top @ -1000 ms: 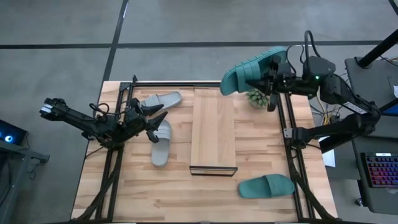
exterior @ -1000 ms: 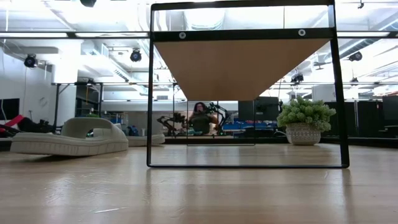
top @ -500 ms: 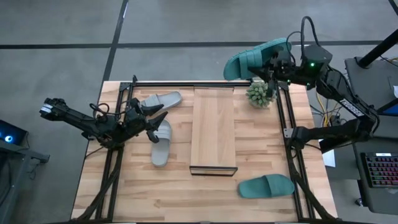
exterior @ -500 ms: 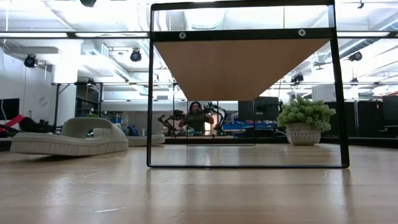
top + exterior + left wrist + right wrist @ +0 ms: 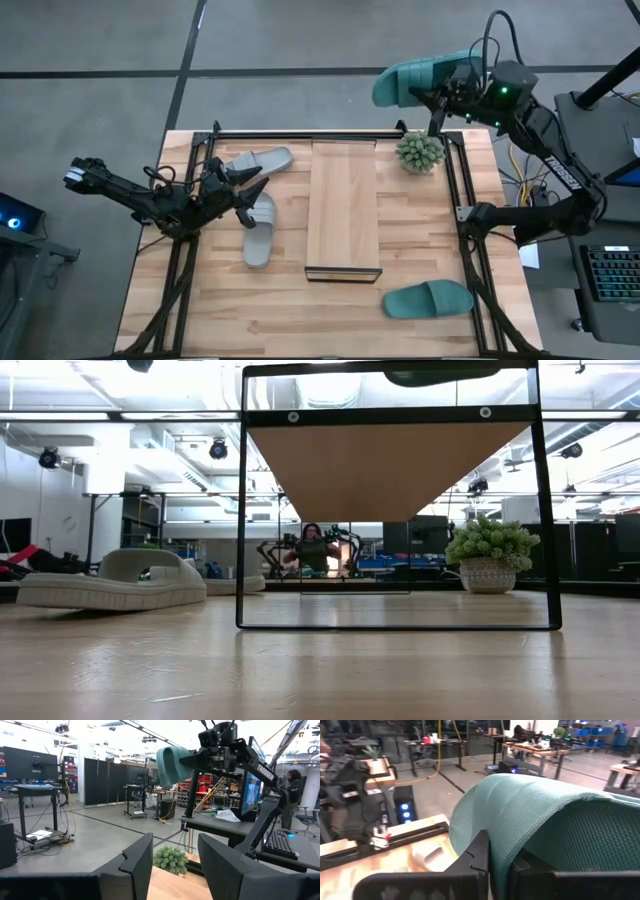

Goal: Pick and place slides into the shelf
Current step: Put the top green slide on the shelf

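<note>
My right gripper (image 5: 452,88) is shut on a teal slide (image 5: 422,76), held high over the table's far right corner; the left wrist view shows that slide (image 5: 172,764) in the air too. The second teal slide (image 5: 428,298) lies flat near the near edge. Two grey slides (image 5: 258,160) (image 5: 260,228) lie flat left of the shelf (image 5: 343,210), a light-wood plank rack in the table's middle. My left gripper (image 5: 246,190) hovers open between the grey slides. In the low view the shelf (image 5: 395,460) fills the middle, and one grey slide (image 5: 110,585) lies at left. My right gripper pinches the teal slide between its two fingers (image 5: 479,856) near the slide's middle. The fingers come about level from the table's right side. The slide is lifted clear and sticks out past the fingers toward the table's left.
A small potted plant (image 5: 420,150) stands at the far right, just below the held slide, also seen in the low view (image 5: 490,555). Dark frame rails (image 5: 300,133) run along the table's far edge and sides. A person (image 5: 315,550) is in the room far behind.
My right gripper has moved toward the table's far edge and slightly right, carrying the teal slide with it. A dark edge of the slide now shows at the top of the low view. The left arm has kept still.
</note>
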